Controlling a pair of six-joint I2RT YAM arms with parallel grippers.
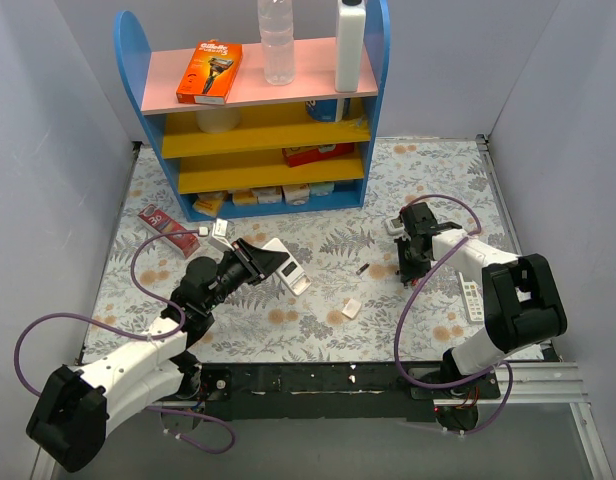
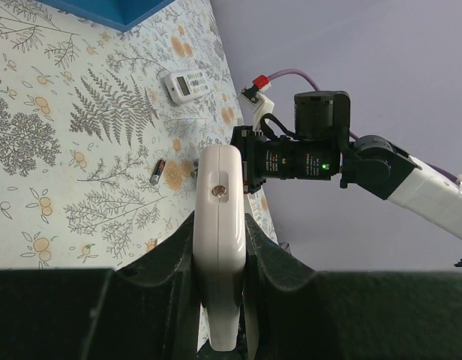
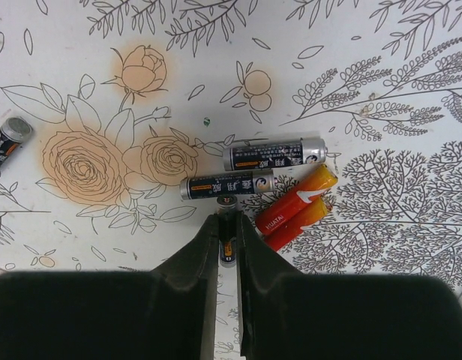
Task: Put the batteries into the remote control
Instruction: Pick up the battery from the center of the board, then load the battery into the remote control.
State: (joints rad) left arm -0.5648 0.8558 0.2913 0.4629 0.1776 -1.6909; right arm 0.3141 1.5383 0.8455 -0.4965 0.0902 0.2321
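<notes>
My left gripper (image 1: 250,258) is shut on the remote control (image 1: 288,272), holding it above the mat with its display side up. In the left wrist view the remote control (image 2: 218,202) stands edge-on, clamped between both jaws. My right gripper (image 3: 228,221) is down on the mat at the right, shut on a dark battery (image 3: 228,244) that lies lengthwise between its fingers. Two more dark batteries (image 3: 227,184) (image 3: 276,154) and two orange-red ones (image 3: 295,202) lie just beyond its tips. One battery (image 1: 363,269) lies alone between the arms.
A small white cover piece (image 1: 351,308) lies on the mat near the front middle. Another white remote (image 1: 471,300) lies by the right arm. The blue shelf (image 1: 258,110) with boxes and bottles stands at the back. A red box (image 1: 168,230) lies at the left.
</notes>
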